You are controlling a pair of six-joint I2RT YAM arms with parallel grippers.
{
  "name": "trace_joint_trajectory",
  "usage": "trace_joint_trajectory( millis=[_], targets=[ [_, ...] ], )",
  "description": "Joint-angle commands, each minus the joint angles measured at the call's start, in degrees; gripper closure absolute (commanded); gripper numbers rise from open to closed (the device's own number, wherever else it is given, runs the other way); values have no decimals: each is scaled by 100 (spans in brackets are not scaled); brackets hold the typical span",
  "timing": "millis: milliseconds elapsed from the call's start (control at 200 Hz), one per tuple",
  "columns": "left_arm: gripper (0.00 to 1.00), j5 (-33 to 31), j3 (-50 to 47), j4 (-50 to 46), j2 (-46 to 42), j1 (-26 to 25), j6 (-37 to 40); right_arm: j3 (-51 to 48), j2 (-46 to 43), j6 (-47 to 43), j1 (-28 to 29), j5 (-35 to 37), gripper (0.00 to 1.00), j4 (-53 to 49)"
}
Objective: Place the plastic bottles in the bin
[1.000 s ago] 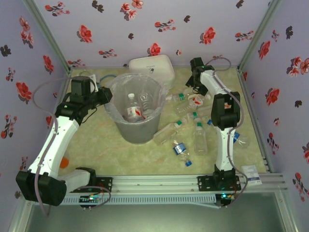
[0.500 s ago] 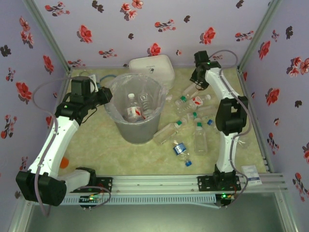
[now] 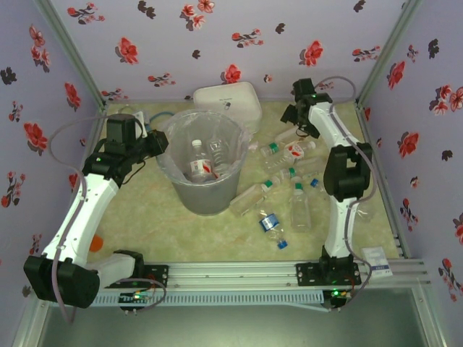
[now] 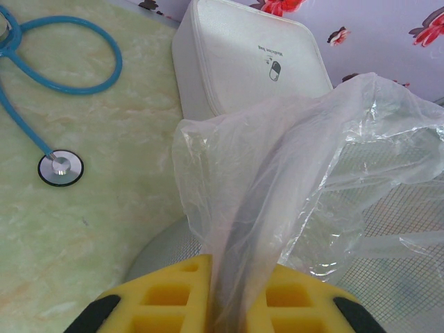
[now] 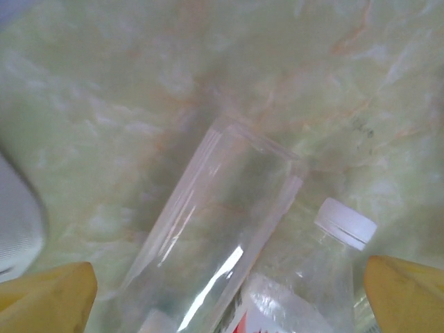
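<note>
The right gripper hangs wide open and empty over a clear bottle lying flat on the surface. The bottle sits straight below, between the fingers, its long axis slanting across the gap (a white-capped bottle lies just beside). The left gripper pinches the rim of the bin, well off to the left.

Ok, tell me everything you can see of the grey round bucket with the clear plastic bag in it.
The grey round tapered bucket stands upright on the pale green table, narrowing towards its base. A crinkly clear plastic bag lines it and folds over the rim. Inside lie at least two clear plastic bottles, one red-white labelled. The left gripper pinches bag and rim at its left side. A white rounded-square container sits just behind it.
</note>
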Motion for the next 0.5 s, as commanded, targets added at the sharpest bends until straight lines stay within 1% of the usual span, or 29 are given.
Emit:
trace_joint_trajectory(
  millis=[0, 180, 275, 430, 495],
  targets=[
    [88, 86, -207, -213, 31, -44, 227, 323, 391, 118, -85, -205, 1, -99],
    [88, 81, -234, -191, 16, -43, 203, 580, 821, 243, -158, -163, 1, -71],
    [88, 74, -217, -207, 33, -43, 218, 661, 962, 314, -257, -235, 4, -13],
    [88, 76, -229, -191, 37, -43, 209, 672, 1016, 323, -338, -319, 15, 94],
    [88, 81, -240, -182, 34, -41, 202, 652, 986, 306, -352, -328, 18, 89]
  ],
)
